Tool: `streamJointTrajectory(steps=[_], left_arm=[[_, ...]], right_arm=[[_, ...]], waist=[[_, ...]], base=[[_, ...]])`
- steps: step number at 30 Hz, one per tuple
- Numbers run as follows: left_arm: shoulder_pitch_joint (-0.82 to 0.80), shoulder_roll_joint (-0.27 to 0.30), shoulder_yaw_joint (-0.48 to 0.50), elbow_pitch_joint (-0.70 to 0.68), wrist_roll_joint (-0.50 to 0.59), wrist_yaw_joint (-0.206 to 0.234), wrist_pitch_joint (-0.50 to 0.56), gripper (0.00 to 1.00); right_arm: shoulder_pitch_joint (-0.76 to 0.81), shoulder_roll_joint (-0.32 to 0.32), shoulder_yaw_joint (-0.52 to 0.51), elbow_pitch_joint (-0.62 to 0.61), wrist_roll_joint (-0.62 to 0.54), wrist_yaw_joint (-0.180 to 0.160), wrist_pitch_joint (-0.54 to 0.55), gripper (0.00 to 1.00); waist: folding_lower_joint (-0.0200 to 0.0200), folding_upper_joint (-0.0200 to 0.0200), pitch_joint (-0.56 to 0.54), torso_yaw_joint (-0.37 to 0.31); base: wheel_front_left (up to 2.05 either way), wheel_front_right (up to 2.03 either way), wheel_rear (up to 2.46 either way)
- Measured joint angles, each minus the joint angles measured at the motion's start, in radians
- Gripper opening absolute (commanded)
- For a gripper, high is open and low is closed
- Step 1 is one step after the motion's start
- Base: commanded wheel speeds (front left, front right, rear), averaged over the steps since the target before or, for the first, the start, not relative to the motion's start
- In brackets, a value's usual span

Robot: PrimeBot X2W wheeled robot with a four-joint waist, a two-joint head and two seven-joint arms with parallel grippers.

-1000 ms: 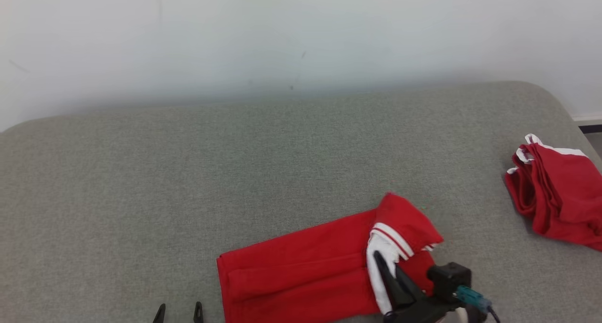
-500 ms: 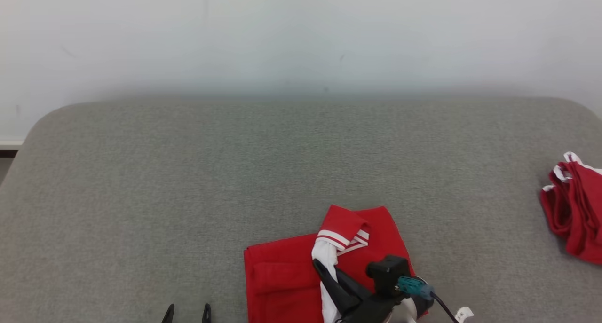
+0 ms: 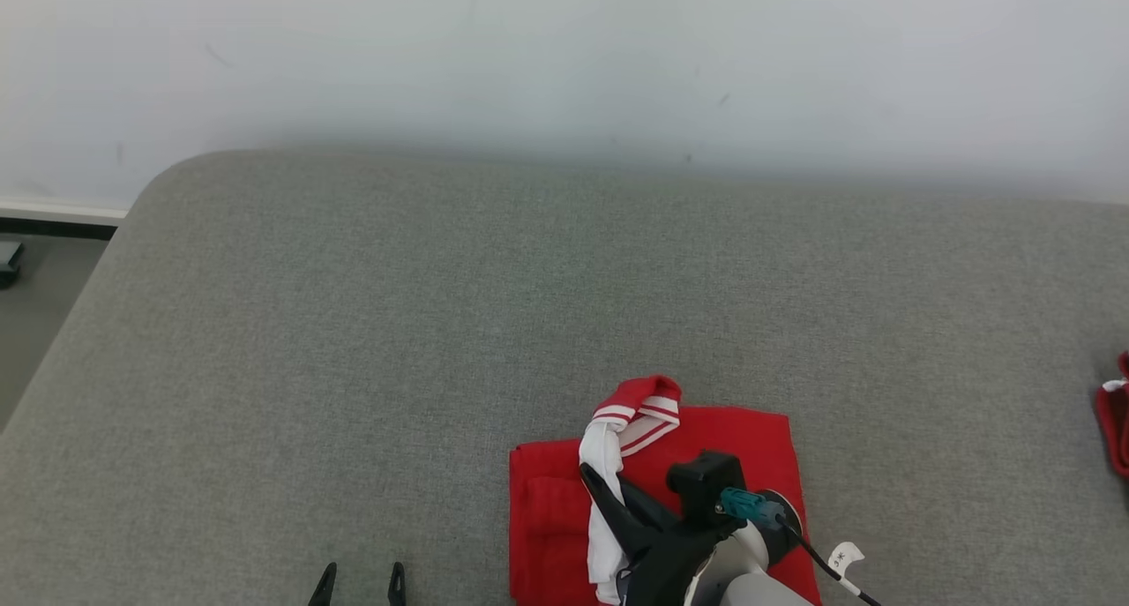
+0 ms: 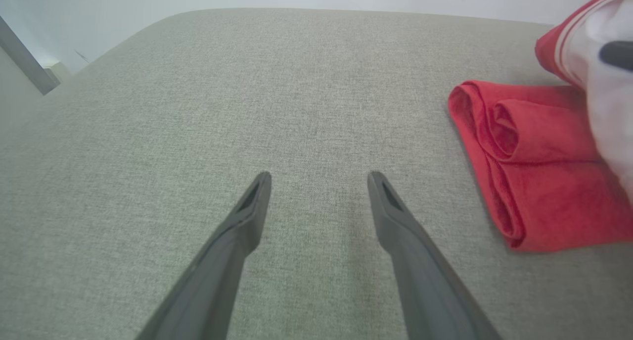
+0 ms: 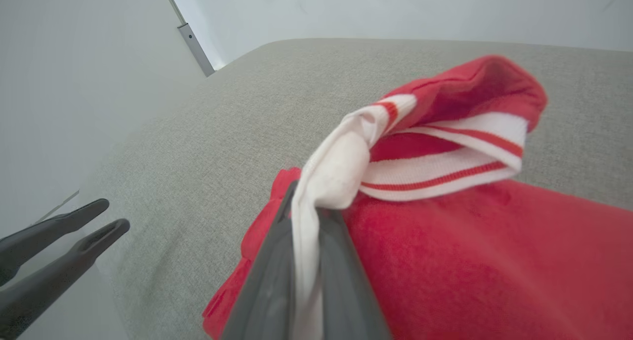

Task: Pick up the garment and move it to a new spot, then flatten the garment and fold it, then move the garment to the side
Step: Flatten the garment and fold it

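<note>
**Head view.** Item: garment (image 3: 741, 438), red knit with white striped trim (image 3: 648, 412). It lies folded in a block at the near middle of the grey padded surface (image 3: 441, 324). The right gripper (image 3: 593, 482) is clamped on the white trim and lifts that end off the block. The left gripper (image 3: 360, 579) sits at the lower edge, fingers spread, holding nothing. A second red cloth (image 3: 1113, 412) lies at the far right edge, well apart.

**Left wrist view.** The left gripper (image 4: 319, 179) hangs parted over bare fabric. The garment's rolled fold edge (image 4: 494, 147) is just to its right.

**Right wrist view.** The fingers are pinched tight on a bunched white strip (image 5: 336, 167), and the red body sags below.

**Handling (judged).** Light, soft and limp, not fragile, and apt to unfold if lifted by one point. Best taken low at the fold edge, through all layers.
</note>
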Motion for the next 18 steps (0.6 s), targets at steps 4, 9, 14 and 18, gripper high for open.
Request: streamJointTrajectory(steps=[4, 9, 14, 18], left_arm=[[-0.003, 0.000, -0.001, -0.002, -0.003, 0.008, 0.000, 1.00], [-0.006, 0.000, 0.005, -0.004, -0.003, 0.011, 0.000, 1.00], [-0.011, 0.000, 0.011, -0.010, -0.003, 0.014, 0.000, 1.00], [-0.014, 0.000, 0.012, -0.016, -0.003, 0.016, 0.000, 1.00]], right_arm=[[-0.013, 0.007, 0.012, 0.031, 0.018, 0.000, -0.024, 1.00], [-0.039, 0.009, 0.006, 0.038, 0.030, 0.000, -0.064, 1.00], [-0.045, 0.006, -0.071, 0.046, -0.015, 0.000, -0.079, 1.00], [-0.036, -0.010, -0.173, 0.019, -0.081, 0.000, -0.081, 1.00]], waist=[[0.0001, 0.0000, 0.011, 0.004], [0.0000, 0.0000, 0.015, -0.014], [0.0000, 0.0000, 0.014, -0.039], [0.0001, 0.0000, 0.012, -0.054]], base=[[0.00, 0.00, 0.00], [0.00, 0.00, 0.00], [0.00, 0.00, 0.00], [0.00, 0.00, 0.00]])
